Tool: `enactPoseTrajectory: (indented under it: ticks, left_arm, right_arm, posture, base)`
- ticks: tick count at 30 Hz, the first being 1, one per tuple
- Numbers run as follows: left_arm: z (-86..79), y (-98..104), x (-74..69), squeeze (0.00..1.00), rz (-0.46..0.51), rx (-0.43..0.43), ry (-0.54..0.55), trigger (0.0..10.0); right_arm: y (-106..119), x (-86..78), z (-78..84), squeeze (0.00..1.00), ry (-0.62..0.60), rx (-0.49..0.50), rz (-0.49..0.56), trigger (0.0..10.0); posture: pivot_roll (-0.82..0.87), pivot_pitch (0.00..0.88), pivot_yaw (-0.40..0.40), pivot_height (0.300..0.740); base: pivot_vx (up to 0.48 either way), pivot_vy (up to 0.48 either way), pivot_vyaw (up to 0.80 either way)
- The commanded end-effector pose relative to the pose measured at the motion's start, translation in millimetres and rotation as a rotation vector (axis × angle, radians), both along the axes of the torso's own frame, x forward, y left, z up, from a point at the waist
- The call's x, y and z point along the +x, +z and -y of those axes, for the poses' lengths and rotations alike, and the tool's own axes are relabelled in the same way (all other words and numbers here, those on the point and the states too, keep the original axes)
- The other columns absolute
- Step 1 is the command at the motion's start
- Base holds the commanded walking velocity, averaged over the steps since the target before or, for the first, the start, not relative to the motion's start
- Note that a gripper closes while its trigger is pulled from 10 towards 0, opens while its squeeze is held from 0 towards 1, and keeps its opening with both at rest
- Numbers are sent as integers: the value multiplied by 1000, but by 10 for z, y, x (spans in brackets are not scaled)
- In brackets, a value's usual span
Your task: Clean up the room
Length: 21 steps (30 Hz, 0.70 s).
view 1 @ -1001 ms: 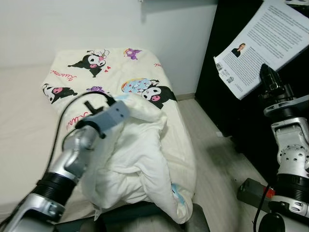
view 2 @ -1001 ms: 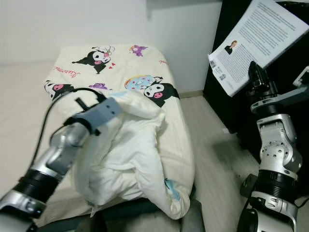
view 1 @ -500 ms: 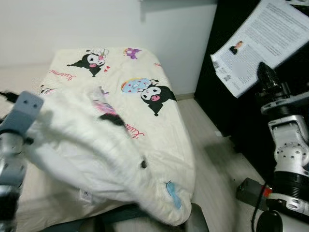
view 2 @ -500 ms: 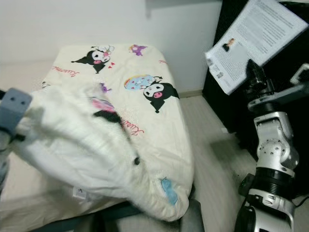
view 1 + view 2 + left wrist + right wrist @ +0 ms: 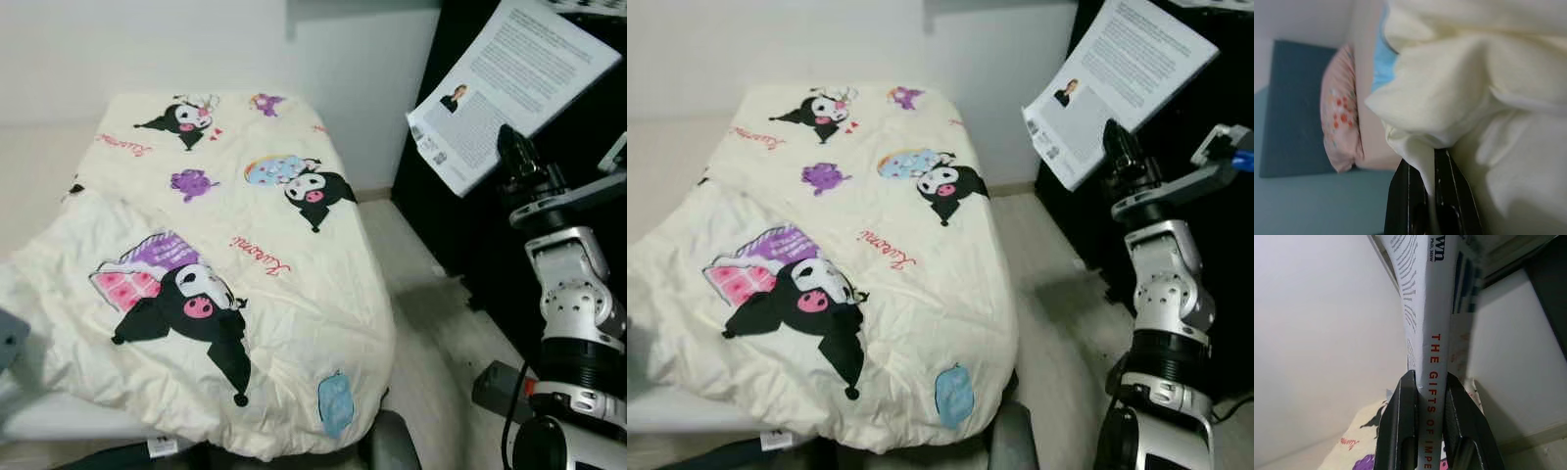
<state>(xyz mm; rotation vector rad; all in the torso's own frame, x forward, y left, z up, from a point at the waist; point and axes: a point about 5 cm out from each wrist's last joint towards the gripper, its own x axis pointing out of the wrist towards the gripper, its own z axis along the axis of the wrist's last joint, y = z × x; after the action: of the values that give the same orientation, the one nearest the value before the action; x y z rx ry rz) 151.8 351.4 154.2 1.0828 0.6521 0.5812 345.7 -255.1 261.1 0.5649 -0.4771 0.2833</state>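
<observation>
Spreading across the bed (image 5: 39, 421), the cream quilted blanket printed with black-and-pink cartoon characters (image 5: 245, 294) lies mostly flat, its near corner draped over the mattress edge at 6 o'clock. The left claw (image 5: 1430, 196) is closed on a fold of the blanket's edge, the cloth pinched between its two black fingers. A pink floral pillow (image 5: 1342, 122) lies beside that fold.

Handling judgement: the blanket is soft, limp and fairly light, but bulky; it will sag and drag rather than hold shape. A hem or corner is the suitable grip point, since a mid-panel pinch would only bunch the fabric.

The right claw (image 5: 1427, 431) is clamped on the spine of the white paperback book (image 5: 509, 88), held aloft at 2 o'clock in the head views against the black cabinet (image 5: 460, 245). The book is stiff along the spine and light, though a smooth cover may slip if the grip loosens.

Legible writing: the spine reads "THE GIFTS OF IMPE", cut off by the frame edge. Red script on the blanket reads "Kuromi". The back-cover text, beside a small portrait photo, is illegible.
</observation>
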Motion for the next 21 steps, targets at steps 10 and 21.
enactPoseTrajectory:
  ticks: [10, 21]
  left_arm:
    - [2, -59, -581, 0, -94, -62, 181, 275]
    - [-53, -285, -794, 0, -203, -72, 249, 5569]
  right_arm:
    - [67, 164, -233, 0, 107, -2, 17, 0]
    - [7, 217, -324, 0, 141, 10, 11, 0]
  posture:
    - [106, 86, -162, 475]
    - [114, 80, -165, 475]
  base:
    - [0, 0, 0]
    - [0, 0, 0]
